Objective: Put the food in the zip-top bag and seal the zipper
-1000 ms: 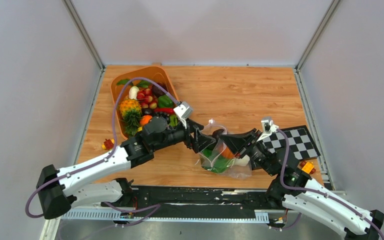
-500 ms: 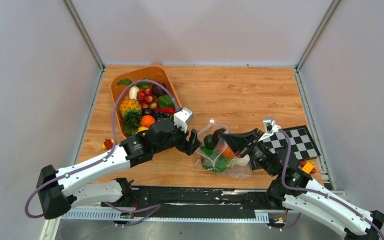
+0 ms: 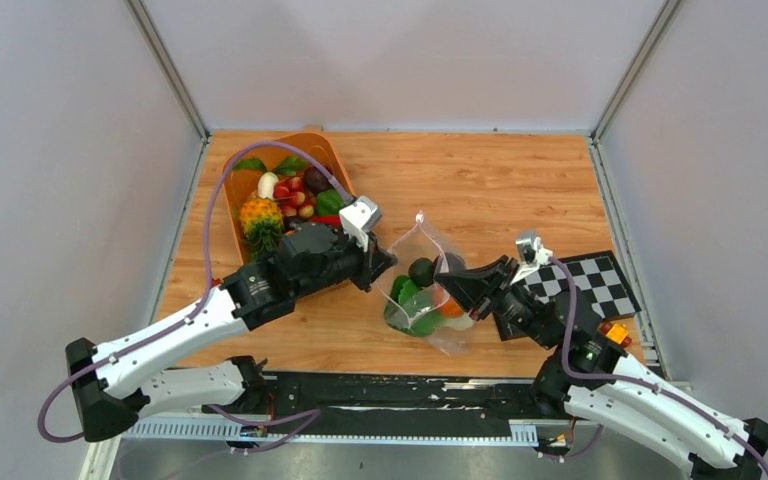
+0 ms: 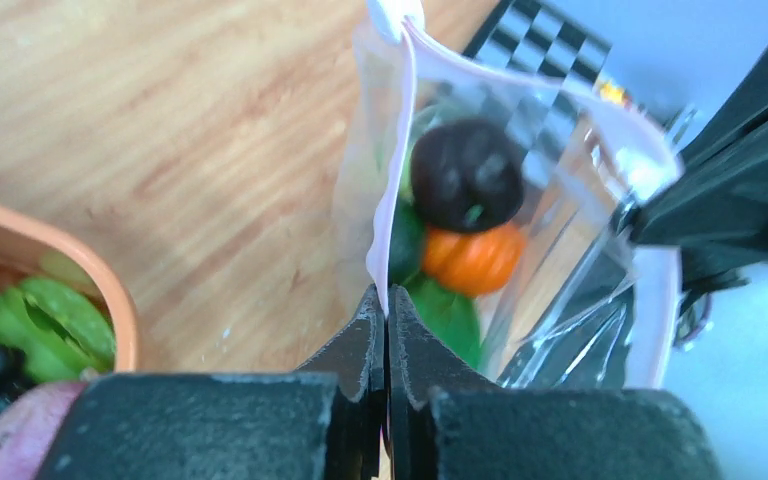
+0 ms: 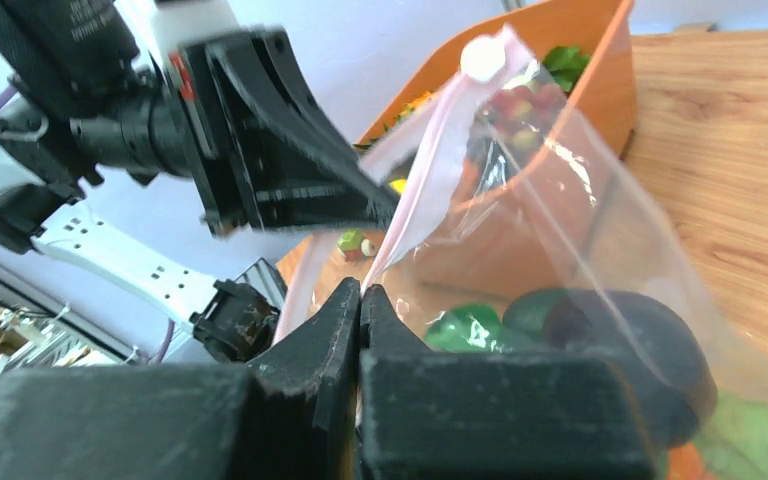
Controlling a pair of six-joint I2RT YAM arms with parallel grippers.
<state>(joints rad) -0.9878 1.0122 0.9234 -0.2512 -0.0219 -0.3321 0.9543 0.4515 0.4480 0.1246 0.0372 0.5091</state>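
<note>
The clear zip-top bag (image 3: 423, 243) hangs between my two grippers above the wooden table. Inside it lie pieces of food (image 3: 418, 298): a dark round fruit (image 4: 465, 175), an orange piece (image 4: 475, 257) and green leaves (image 4: 452, 318). My left gripper (image 4: 387, 300) is shut on the pinkish zipper (image 4: 392, 180) at the bag's left mouth edge. My right gripper (image 5: 360, 292) is shut on the opposite zipper strip (image 5: 430, 170). The mouth gapes between the two strips, which meet at a white slider (image 5: 481, 58). In the top view the left gripper (image 3: 384, 264) and right gripper (image 3: 444, 283) flank the bag.
An orange tub (image 3: 243, 154) full of toy fruits and vegetables stands at the back left, just behind the left arm. A black-and-white checkered board (image 3: 592, 284) lies at the right. A small red toy (image 3: 215, 290) sits near the left edge, and an orange piece (image 3: 615, 333) by the right arm.
The left gripper, open a second ago, has shut on the bag's left zipper edge. The bag has been drawn slightly leftward.
</note>
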